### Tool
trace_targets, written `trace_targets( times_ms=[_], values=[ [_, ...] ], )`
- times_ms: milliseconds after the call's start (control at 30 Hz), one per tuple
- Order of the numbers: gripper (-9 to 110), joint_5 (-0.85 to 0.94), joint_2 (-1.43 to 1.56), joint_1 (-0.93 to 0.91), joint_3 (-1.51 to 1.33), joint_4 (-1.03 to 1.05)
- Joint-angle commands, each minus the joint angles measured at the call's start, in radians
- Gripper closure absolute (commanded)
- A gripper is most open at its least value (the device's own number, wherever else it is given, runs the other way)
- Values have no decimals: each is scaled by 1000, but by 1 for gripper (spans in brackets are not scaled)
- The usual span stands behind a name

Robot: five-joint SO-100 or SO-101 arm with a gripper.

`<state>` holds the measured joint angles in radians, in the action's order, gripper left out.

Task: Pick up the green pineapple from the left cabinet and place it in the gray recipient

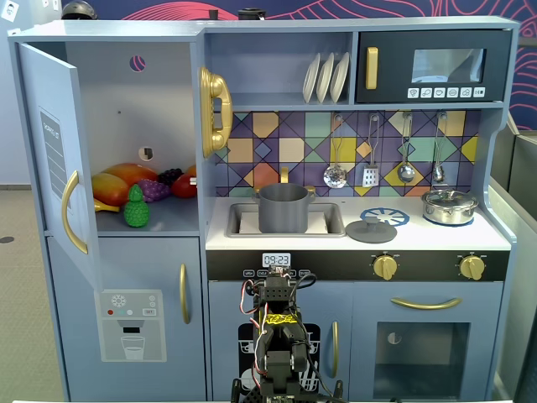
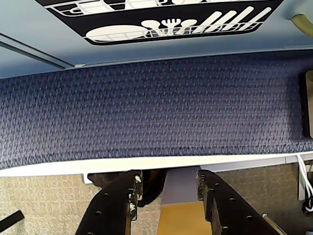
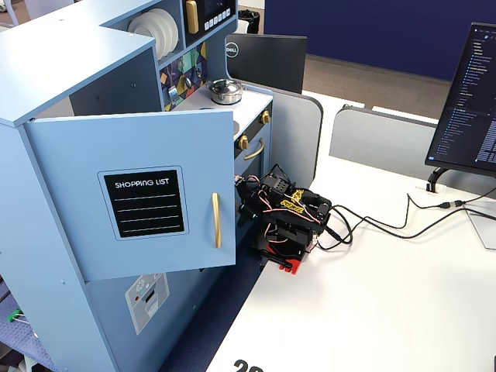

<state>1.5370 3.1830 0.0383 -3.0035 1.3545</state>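
Note:
The green pineapple (image 1: pixel 136 207) stands upright at the front of the shelf in the left cabinet (image 1: pixel 117 109), whose door (image 1: pixel 50 151) is swung open. The gray recipient (image 1: pixel 284 208) sits in the sink at the counter's middle. My arm (image 1: pixel 277 336) is folded low in front of the kitchen, far below both. In the wrist view my gripper (image 2: pixel 168 178) is open and empty, pointing down at the white table edge and blue carpet. The pineapple and recipient are hidden in the other fixed view, where the arm (image 3: pixel 287 217) sits beside the open door (image 3: pixel 147 201).
A mango (image 1: pixel 113 186), purple grapes (image 1: pixel 155 189) and red fruit lie behind the pineapple. A flat gray lid (image 1: pixel 371 229) and a silver lidded pot (image 1: pixel 450 206) are on the counter right of the sink. Cables (image 3: pixel 387 221) and a monitor (image 3: pixel 465 101) are on the white table.

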Motion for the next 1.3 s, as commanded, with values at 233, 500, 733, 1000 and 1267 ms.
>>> trace_targets(
  times_ms=[233,500,733,1000,1267],
  values=[
    [87,-25,-5,-15,2,175],
    [95,-23,-5,-35,2,175],
    [101,25,-6,69,3,130],
    [87,-60,-60,675,60,-769],
    [85,120,-419,1028,465,-1195]
  ],
)
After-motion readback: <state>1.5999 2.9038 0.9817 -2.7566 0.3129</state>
